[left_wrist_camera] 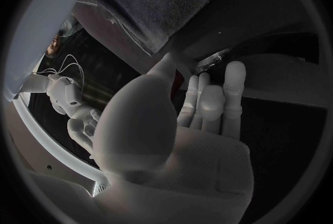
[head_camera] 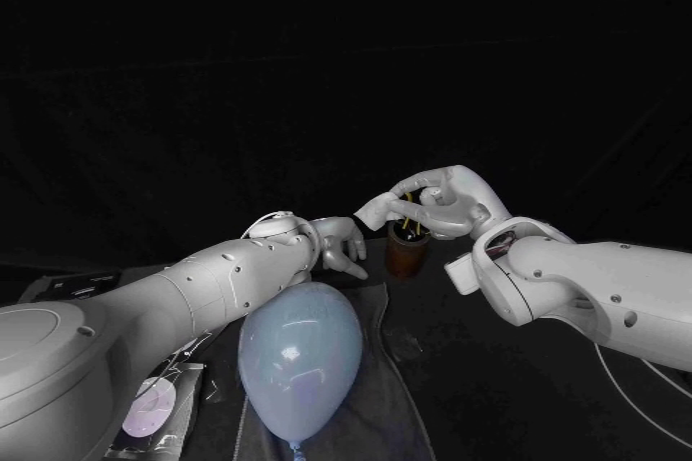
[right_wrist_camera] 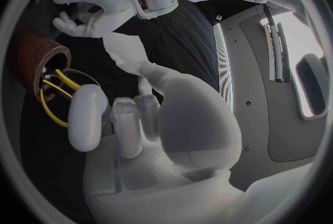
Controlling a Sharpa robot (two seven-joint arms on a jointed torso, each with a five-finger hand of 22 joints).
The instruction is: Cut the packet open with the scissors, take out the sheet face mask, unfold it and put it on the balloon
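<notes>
My right hand [head_camera: 433, 203] is pinching a thin white sheet beside the yellow-handled scissors [head_camera: 417, 225] standing in the round brown cup [head_camera: 407, 261]; left hand [head_camera: 340, 243] is spread and empty just beside the cup; the pale blue rubber balloon [head_camera: 300, 351] lies nearer me, with the flat pale packet [head_camera: 152, 406] to its left.

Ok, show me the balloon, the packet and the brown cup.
balloon [head_camera: 299, 346], head view, middle of its body.
packet [head_camera: 152, 406], head view, its printed front.
brown cup [head_camera: 405, 263], head view, its outer wall.
</notes>
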